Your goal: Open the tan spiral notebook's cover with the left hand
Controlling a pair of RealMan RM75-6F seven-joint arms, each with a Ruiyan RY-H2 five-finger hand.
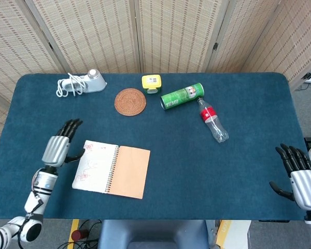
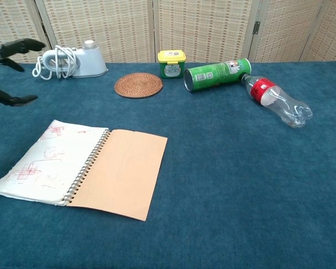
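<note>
Now notebook (image 1: 111,170) open flat, left hand (image 1: 58,147) beside.

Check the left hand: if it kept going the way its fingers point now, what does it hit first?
Probably nothing on the table. The left hand sits left of the open notebook, fingers aimed away from the robot, slightly right. That line passes right of the white corded device; height is unclear.
</note>
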